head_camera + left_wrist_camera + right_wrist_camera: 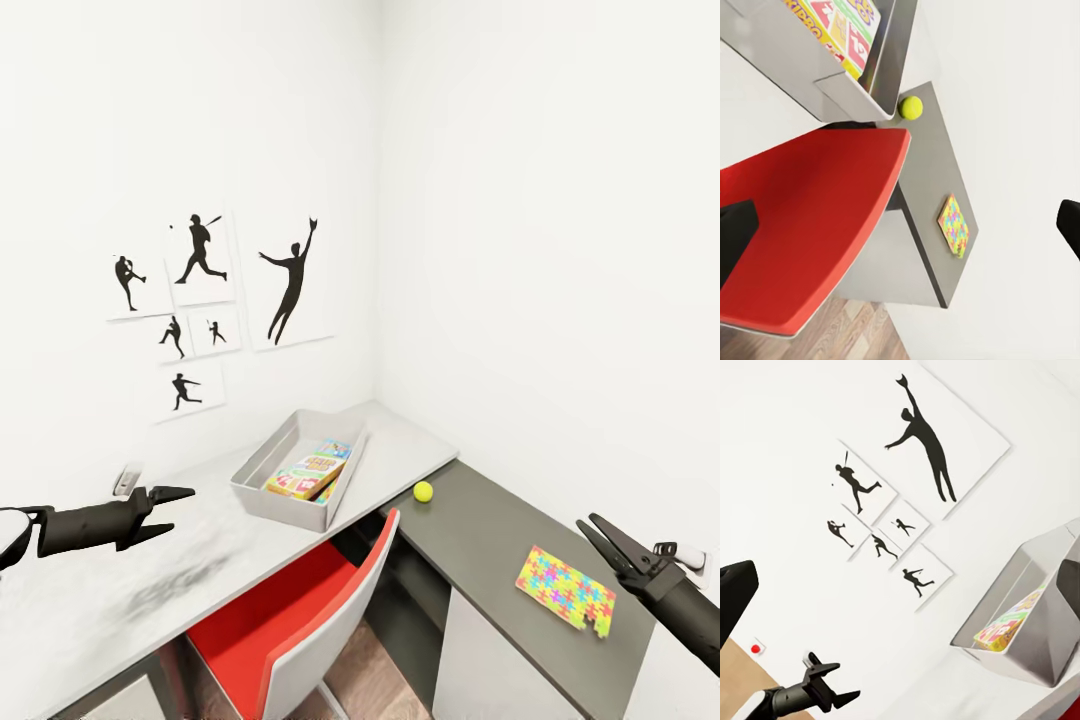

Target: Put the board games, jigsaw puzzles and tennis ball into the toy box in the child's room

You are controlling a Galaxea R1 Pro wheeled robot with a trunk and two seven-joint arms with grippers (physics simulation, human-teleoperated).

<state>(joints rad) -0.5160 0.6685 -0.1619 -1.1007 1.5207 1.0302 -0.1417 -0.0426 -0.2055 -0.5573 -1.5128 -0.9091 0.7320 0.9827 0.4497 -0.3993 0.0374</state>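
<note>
The grey toy box [285, 508] sits on the light desk, with colourful board games [310, 472] lying inside it. Just past the box's near corner, a yellow tennis ball [423, 491] rests on the dark desk. Farther along that desk lies a flat multicoloured jigsaw puzzle [565, 590]. My left gripper [178, 510] hovers open and empty over the light desk, left of the box. My right gripper [587, 522] is open and empty above the dark desk, just right of the puzzle. The left wrist view shows the box [847, 71], the ball [910, 107] and the puzzle [954, 225].
A red-seated chair [290, 610] is tucked in at the desk corner below the box. White walls close in behind both desks, with baseball silhouette posters [290, 280] on the left wall. The dark desk's [480, 540] front edge runs towards me.
</note>
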